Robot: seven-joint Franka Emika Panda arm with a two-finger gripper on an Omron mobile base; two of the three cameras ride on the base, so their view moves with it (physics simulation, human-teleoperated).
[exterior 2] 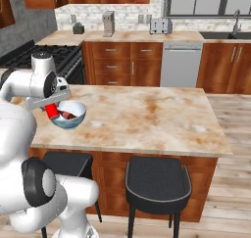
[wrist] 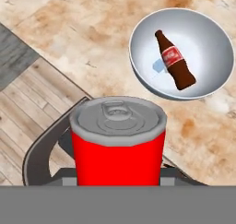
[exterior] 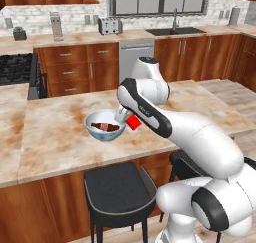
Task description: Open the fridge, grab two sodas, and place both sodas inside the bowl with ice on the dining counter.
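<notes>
**Bringing the can over the bowl**

I am holding the red can (wrist: 117, 142) tilted in my hand (exterior: 128, 121), fingers clamped on its sides; in the hand view its silver top is facing the camera and its body is filling the space between my fingertips. The can is hanging just beside the bowl (exterior: 97, 132), at the rim nearest me, above the counter (exterior: 60, 137) and close to its front edge.

The brown bottle (wrist: 174, 61) is already lying on its side in the bowl, slanted across the middle, with a pale patch beneath it that I am taking for ice. So one soda is in and this is the second.

To do this well, I am judging that I need to carry the can farther in, until it is over the open part of the bowl instead of the rim. The free space looks widest on the side away from the bottle's neck. I should lower the can before letting go, since a drop from height could knock the bottle or tip the can out. The bowl looks light and glossy, so I am avoiding any nudge on its rim. The stool (exterior: 116, 186) below is not in my way.
</notes>
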